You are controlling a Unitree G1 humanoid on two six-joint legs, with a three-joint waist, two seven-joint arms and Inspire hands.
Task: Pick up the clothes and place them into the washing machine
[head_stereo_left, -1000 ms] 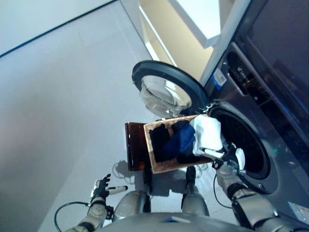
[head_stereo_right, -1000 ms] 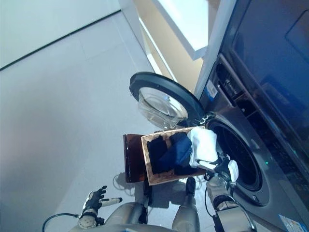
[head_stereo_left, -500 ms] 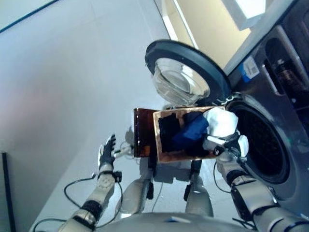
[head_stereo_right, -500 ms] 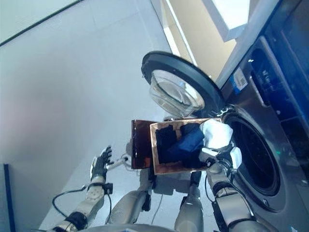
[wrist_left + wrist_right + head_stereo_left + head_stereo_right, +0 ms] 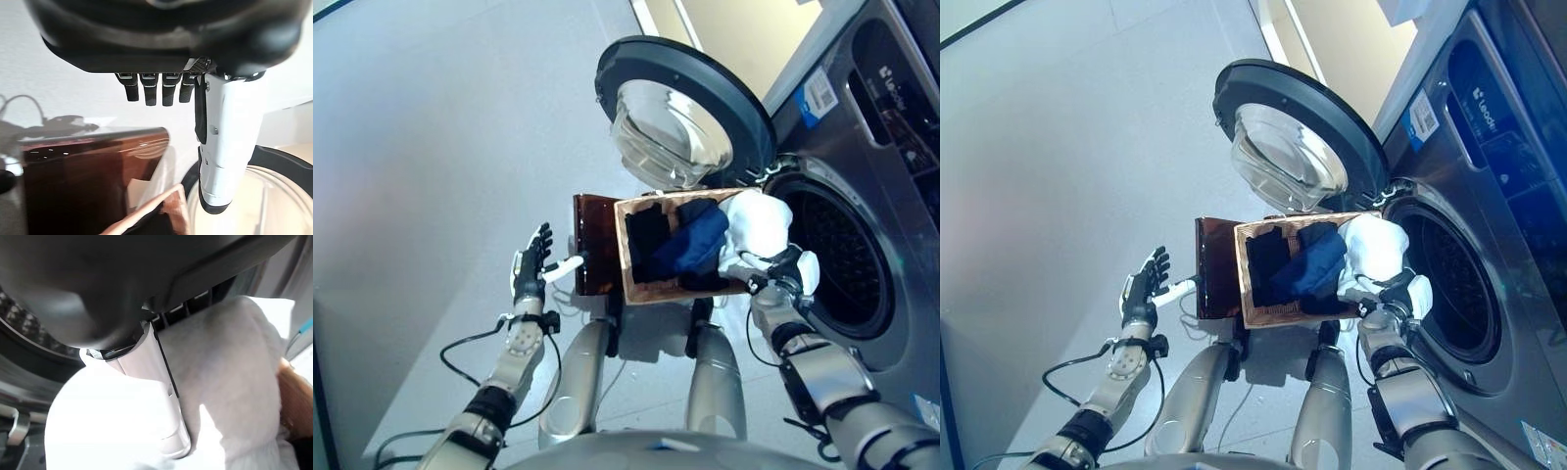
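The right hand (image 5: 790, 277) has its fingers (image 5: 188, 308) nearly straight behind the white garment (image 5: 756, 227), just starting to close, with the white-covered thumb (image 5: 159, 396) laid along the cloth, so the cloth lies between them, not yet gripped. In the right wrist view the garment fills the space past the fingers and bulges on both sides of the thumb. In the eye views it is a rounded bundle whose long axis runs roughly from 12 to 6 o'clock. Its top is at the basket's edge nearest the drum and its lower end is in the hand. The hand sits at 6 o'clock of the bundle.

The bundle lies on the rim of the wicker basket (image 5: 639, 291), at the side nearest the washing machine (image 5: 862, 166). At 9 o'clock of it, inside the basket, lie a blue garment (image 5: 697, 250) and dark clothes (image 5: 648, 238). The drum opening (image 5: 837, 259) is at 3 o'clock of the bundle, just beside it. The round door (image 5: 680, 122) stands swung open at 11 o'clock.

The left hand (image 5: 530, 262) is well apart at 9 o'clock of the basket. Its fingers (image 5: 149, 91) are straight and spread and hold nothing, and its white thumb (image 5: 220, 142) points toward the brown stand (image 5: 592, 257) beside the basket.
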